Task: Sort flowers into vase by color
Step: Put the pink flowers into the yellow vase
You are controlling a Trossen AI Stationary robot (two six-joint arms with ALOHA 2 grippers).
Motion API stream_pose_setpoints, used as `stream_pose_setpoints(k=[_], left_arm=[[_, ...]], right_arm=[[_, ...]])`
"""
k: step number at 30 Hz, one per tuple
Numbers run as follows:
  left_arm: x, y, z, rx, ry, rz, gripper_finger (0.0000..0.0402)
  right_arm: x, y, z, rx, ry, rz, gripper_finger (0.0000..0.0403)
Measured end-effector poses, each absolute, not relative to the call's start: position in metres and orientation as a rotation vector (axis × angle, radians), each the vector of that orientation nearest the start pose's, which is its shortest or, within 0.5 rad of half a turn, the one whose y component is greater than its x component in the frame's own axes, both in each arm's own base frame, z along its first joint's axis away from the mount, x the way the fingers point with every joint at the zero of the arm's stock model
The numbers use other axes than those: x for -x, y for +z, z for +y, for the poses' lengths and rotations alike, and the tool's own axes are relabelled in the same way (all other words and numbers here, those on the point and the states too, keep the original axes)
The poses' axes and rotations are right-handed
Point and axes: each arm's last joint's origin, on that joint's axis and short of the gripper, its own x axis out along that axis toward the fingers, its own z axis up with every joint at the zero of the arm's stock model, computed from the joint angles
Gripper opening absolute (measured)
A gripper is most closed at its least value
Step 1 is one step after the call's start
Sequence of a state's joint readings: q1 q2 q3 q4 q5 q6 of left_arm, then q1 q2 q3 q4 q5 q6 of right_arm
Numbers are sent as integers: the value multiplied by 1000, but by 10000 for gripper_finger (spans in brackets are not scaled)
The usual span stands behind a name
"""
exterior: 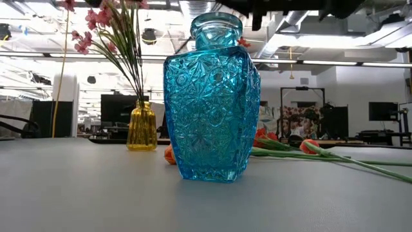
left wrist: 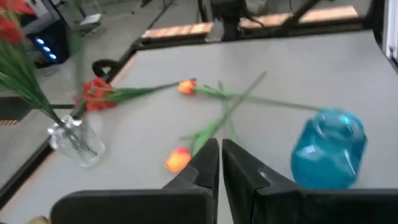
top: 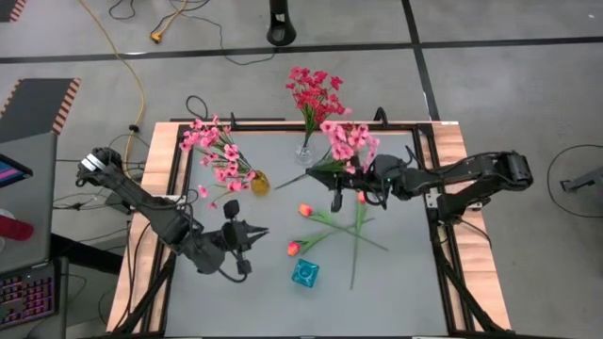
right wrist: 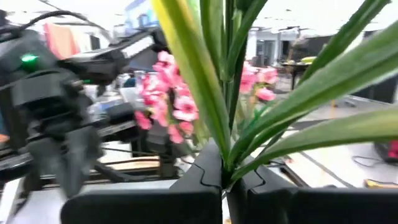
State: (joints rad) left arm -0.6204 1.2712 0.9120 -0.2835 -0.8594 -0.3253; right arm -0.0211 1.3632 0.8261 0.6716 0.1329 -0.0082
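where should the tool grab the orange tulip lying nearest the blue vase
Grip the orange tulip on its bare green stem just behind the bud, coming straight down from above. It lies flat on the table, and that stretch sits clear of the blue vase and the crossing stems.

A pink spray (top: 350, 143) hangs above the surface's far middle, its green stem pinched in the right claw (top: 350, 193). More pink sprays (top: 215, 151) stand in the yellow vase (top: 260, 183), red sprays (top: 314, 91) in the clear vase (top: 304, 153). Tulips (top: 304, 211) lie crossed beside the blue vase (top: 304, 274).
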Motion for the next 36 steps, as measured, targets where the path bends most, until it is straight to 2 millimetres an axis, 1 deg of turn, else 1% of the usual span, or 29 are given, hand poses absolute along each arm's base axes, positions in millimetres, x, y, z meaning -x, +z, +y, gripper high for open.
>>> stream_pose_setpoints(k=[4, 9, 12, 14, 16, 18, 20, 22, 25, 30, 34, 36], left_arm=[[-218, 255, -140, -103, 268, 445, 5], [-212, 230, -143, -63, 234, 393, 1], [-209, 218, -141, -37, 215, 374, 1], [-207, 210, -139, -23, 206, 369, 1], [-205, 204, -138, 0, 204, 355, 1], [-203, 200, -137, 29, 194, 341, 1], [-202, 196, -136, 37, 193, 336, 1], [-200, 193, -135, 41, 185, 336, 1], [-199, 189, -133, 46, 191, 341, 1], [-199, 188, -132, 49, 192, 342, 1], [-199, 188, -132, 44, 187, 344, 1], [-199, 188, -132, 43, 186, 346, 1]], right_arm=[[-302, 301, -20, 3, -188, -135, 25], [-303, 304, -24, 3, -194, -149, 25], [-315, 307, -24, 6, -174, -152, 25], [-332, 305, -25, 18, -131, -135, 25], [-345, 301, -28, 61, -129, -84, 25], [-358, 302, -29, 107, -153, -40, 25], [-365, 305, -33, 137, -176, 7, 25], [-374, 313, -36, 139, -179, 1, 25], [-385, 314, -41, 139, -157, 19, 26], [-403, 308, -45, 137, -152, 82, 26], [-416, 296, -47, 136, -150, 122, 26], [-420, 294, -47, 135, -150, 126, 26]])
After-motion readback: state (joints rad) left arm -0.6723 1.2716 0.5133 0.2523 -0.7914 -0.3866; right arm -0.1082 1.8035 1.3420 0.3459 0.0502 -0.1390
